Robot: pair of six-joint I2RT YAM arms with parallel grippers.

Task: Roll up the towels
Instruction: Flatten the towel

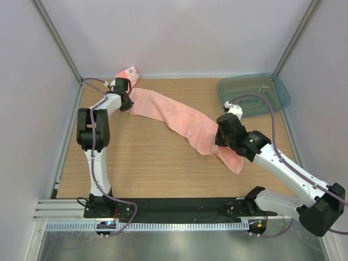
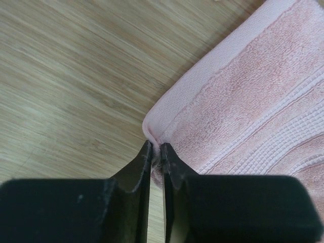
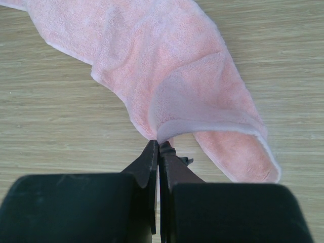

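The plain towel was clamped only at the tips of left gripper and right gripper; tugged, it could be dropped.

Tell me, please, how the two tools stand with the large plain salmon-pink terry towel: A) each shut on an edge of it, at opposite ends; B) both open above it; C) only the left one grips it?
A: the left tool is shut on a corner of the large plain salmon-pink terry towel, the right tool on its edge near the other end.
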